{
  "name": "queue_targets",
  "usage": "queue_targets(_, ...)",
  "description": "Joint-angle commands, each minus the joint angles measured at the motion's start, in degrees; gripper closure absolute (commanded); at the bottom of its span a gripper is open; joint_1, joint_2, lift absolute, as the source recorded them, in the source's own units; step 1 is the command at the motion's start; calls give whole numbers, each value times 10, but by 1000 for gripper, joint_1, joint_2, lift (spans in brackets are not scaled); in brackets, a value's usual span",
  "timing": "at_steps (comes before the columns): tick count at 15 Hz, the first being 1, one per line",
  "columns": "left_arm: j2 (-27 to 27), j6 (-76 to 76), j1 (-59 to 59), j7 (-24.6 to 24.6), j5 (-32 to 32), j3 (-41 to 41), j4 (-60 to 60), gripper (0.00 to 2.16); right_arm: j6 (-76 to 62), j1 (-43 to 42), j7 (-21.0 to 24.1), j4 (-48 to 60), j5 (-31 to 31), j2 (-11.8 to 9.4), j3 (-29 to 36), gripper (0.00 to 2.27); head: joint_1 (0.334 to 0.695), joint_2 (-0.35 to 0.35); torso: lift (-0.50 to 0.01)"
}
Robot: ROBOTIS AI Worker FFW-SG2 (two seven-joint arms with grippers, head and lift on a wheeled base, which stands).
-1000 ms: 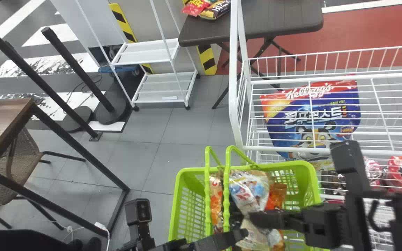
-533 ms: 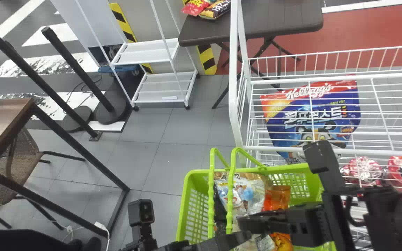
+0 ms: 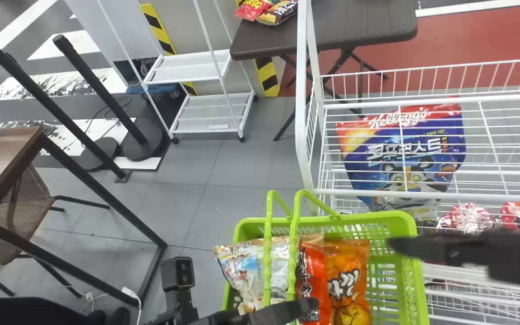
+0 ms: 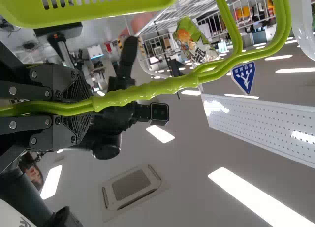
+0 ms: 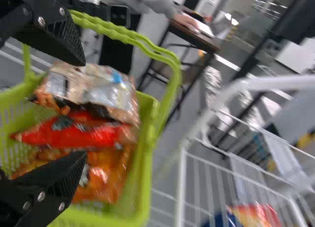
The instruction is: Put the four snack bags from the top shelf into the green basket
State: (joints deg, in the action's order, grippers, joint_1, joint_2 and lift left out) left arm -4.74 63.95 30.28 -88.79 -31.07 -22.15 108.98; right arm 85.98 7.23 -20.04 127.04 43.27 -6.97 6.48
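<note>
The green basket [image 3: 412,271] stands beside the white rack, its paired handles raised. My left gripper [image 3: 303,309] is at the handles; in the left wrist view the left gripper [image 4: 88,107] is closed around their ribbed grip. Inside the basket lie a pale bag [image 3: 242,266], a red bag [image 3: 313,271] and an orange bag [image 3: 348,282], side by side. My right gripper [image 3: 397,246], blurred, is over the basket's right side. Seen from its wrist, the right gripper [image 5: 83,109] has its fingers wide apart with nothing held, the bags lying beyond them.
The white wire rack [image 3: 307,149] adjoins the basket and holds a large blue-and-red cereal bag [image 3: 404,153] and red packages [image 3: 472,219]. A dark folding table [image 3: 355,27] stands behind. A brown desk [image 3: 5,167] is at the left. A green package [image 4: 194,42] shows past the handles.
The right gripper has moved from over the bags toward the right and let the pale bag go. The bags have shifted left and lie more exposed; the basket has swayed slightly.
</note>
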Motion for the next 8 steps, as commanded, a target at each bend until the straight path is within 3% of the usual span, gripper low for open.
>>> queue_targets(1, -2, 0, 0, -1, 0, 0, -1, 2148, -52, -21, 2, -3, -83, -1, 59, 36, 695, 239, 0)
queue_targets(4, -2, 0, 0, -2, 0, 0, -3, 2148, -213, -38, 14, -33, -251, 4, 57, 39, 695, 2, 0)
queue_targets(8, -2, -2, 2, -4, -1, -3, -5, 2148, -400, -101, 62, -177, -390, 5, 49, 46, 695, -162, 0)
